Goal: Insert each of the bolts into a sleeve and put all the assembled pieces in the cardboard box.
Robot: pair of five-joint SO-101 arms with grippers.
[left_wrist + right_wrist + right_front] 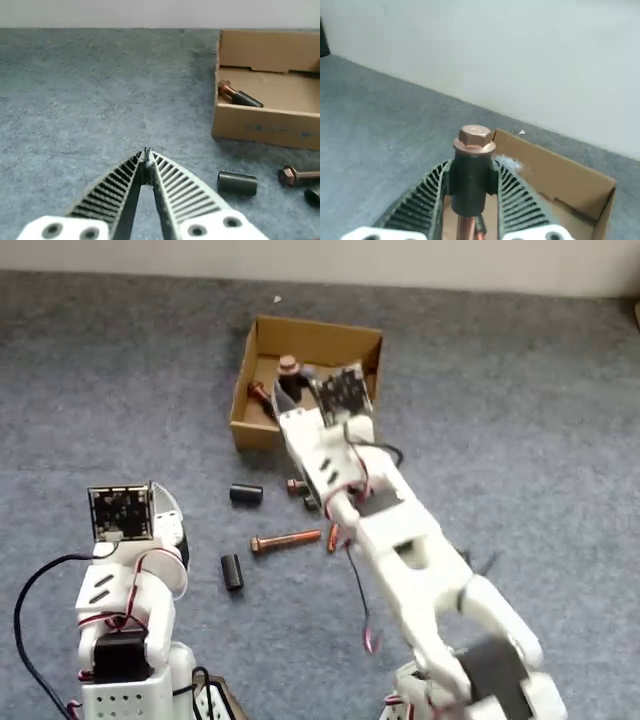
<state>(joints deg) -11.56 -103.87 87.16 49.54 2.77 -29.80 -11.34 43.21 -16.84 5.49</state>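
Bolt (pixel 474 137), copper-coloured, hex-headed, upright in black sleeve (pixel 470 185) between right fingers (pixel 427 200); left fingers (pixel 112 192) tip to tip

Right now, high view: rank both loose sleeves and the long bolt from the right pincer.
From the right pincer, gripping a sleeved bolt over the box:
1. Upper sleeve, just outside the box.
2. Long bolt, lying crosswise beyond that sleeve.
3. Lower sleeve, just past the bolt's head.

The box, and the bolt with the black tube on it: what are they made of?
Brown open-topped box: cardboard by its look, matte, with a crease along one wall. Copper-coloured hex-headed bolt: probably metal, given its dull shine. Black tube-shaped sleeve around it: smooth and dark; metal or plastic, I cannot tell.
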